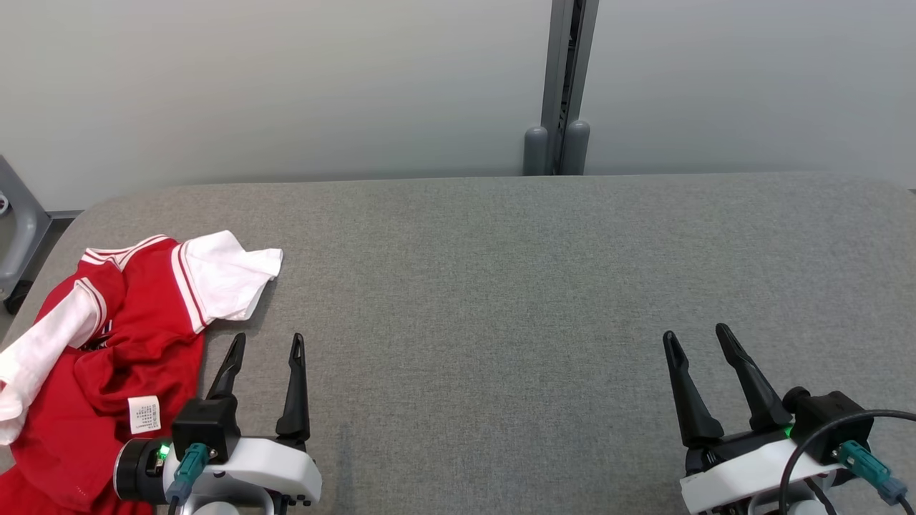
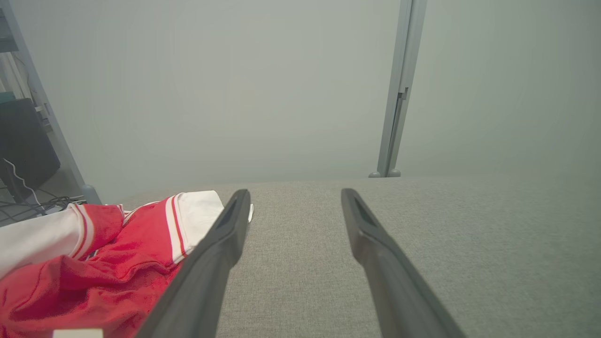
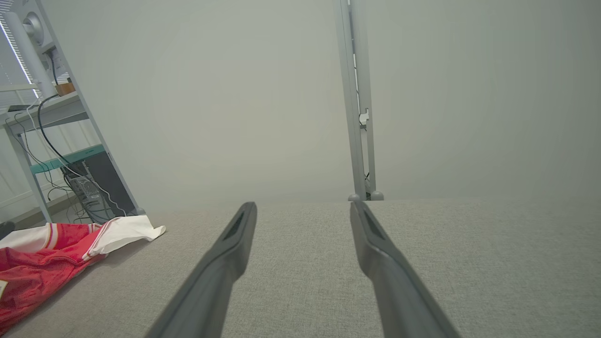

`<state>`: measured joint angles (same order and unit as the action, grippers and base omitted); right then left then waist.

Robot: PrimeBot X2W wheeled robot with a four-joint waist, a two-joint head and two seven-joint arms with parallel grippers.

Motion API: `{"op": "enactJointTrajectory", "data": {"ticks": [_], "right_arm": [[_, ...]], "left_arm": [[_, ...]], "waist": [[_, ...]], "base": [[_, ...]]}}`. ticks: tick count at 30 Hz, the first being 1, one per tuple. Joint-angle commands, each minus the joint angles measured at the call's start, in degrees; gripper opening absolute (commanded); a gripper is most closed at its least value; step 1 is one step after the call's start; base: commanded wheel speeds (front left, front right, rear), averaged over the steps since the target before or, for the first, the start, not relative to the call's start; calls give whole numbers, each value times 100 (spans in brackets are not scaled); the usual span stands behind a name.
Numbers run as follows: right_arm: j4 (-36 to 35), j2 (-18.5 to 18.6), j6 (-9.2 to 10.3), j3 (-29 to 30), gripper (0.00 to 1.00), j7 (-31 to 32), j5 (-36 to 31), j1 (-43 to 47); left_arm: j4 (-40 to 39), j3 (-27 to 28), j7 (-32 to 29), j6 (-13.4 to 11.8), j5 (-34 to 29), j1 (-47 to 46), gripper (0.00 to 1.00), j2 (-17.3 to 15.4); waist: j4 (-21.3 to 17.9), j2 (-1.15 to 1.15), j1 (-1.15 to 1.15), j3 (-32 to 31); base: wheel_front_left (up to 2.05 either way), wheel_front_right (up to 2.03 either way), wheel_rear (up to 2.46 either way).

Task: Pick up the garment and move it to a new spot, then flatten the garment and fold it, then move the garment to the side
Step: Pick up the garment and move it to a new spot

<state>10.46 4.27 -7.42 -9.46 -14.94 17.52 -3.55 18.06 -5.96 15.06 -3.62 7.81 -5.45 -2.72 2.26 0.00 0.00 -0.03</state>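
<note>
- A grey fabric-covered table spreads wide in front of a pale wall. A grey metal post stands behind its far edge.
- A red and white jersey lies crumpled at the table's near left corner. One white sleeve points to the right and another trails toward the left edge. A small white care label faces up.
- The left gripper sits low at the near left, just beside the jersey's right edge. Its two dark fingers are spread wide and hold nothing.
- The right gripper sits at the near right, well apart from the jersey, its fingers likewise spread and empty.
</note>
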Motion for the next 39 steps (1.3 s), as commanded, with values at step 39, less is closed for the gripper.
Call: {"op": "enactJointTrajectory", "data": {"ticks": [39], "right_arm": [[165,75,-13,-278,100,-35,201,42]], "left_arm": [[219,174,-11,73,51,-62,100,-28]], "waist": [[2024,0,0,48]], "base": [[0,0,0]]}}
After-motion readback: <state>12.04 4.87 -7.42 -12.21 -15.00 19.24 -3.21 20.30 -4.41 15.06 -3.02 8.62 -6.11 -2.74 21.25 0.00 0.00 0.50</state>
